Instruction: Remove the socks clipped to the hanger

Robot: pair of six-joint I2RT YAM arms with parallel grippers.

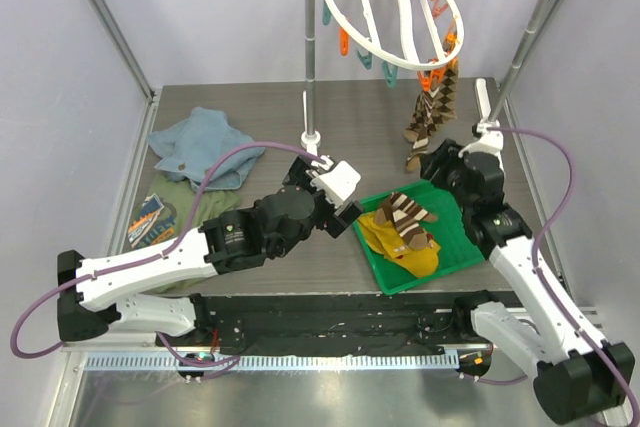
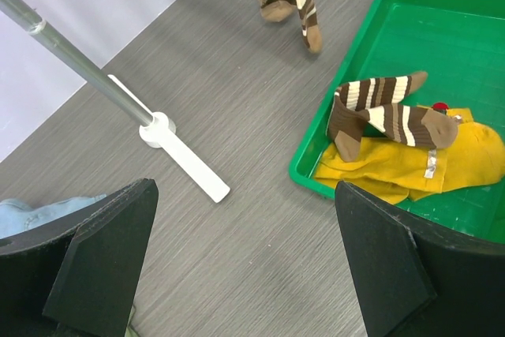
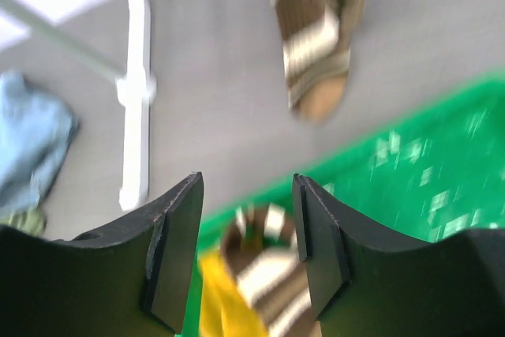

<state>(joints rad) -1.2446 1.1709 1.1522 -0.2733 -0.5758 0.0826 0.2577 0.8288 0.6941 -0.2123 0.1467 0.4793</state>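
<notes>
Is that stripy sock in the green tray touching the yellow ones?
Touching. The left wrist view shows the striped sock lying across the yellow socks, overlapping them in the green tray.

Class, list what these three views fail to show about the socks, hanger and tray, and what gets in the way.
Top view: the hanger is cut by the upper edge; which clip holds the diamond-patterned socks is too small to tell.
Left wrist view: those socks' tops run off the top edge.
Right wrist view: motion blur smears their pattern.
Green tray: striped socks hide how many mustard socks lie beneath.
</notes>
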